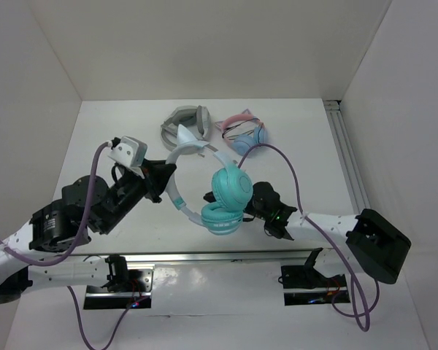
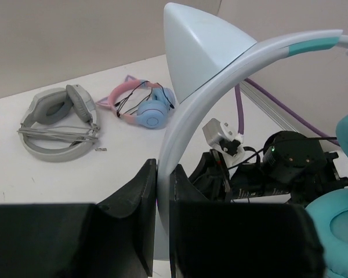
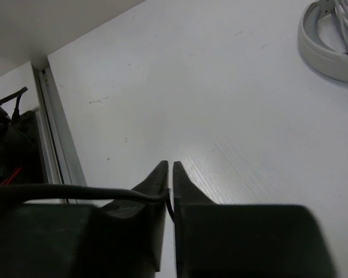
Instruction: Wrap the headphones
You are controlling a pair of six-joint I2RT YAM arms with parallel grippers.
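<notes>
At centre-left, left claw (image 2: 163,174) clamping headphones (image 2: 232,68)

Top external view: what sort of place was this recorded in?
Probably a lab robot cell, not a home: a white table boxed in by plain white walls, a metal rail along its right edge, and teal cat-ear headphones plus a grey pair and a pink-banded pair as props.

Left gripper (image 2: 162,174) clamps the headphones (image 2: 220,75) by the headband; right gripper (image 3: 169,168), jaws nearly touching, pinches the cable (image 3: 104,193).
</notes>
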